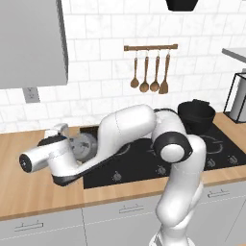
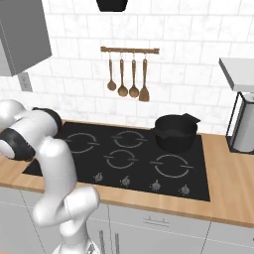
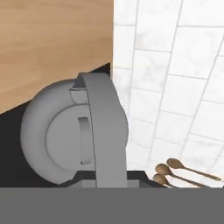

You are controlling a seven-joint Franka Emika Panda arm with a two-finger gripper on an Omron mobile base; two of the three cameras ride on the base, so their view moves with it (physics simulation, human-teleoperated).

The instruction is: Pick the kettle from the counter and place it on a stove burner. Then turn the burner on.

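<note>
While our gripper point(image 1: 61, 130) hangs over the stove point(image 1: 144, 163), its jaws' spacing escapes us; the kettle point(image 1: 82, 145) hangs from them by its handle, near the stove's left edge.

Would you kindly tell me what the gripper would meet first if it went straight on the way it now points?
Most likely the stove, touched first by the kettle hanging from the gripper, though the gap is hard to judge.

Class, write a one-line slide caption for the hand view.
Grey kettle seen from above, handle arching over its lid, at the stove's corner beside the wooden counter.
</note>
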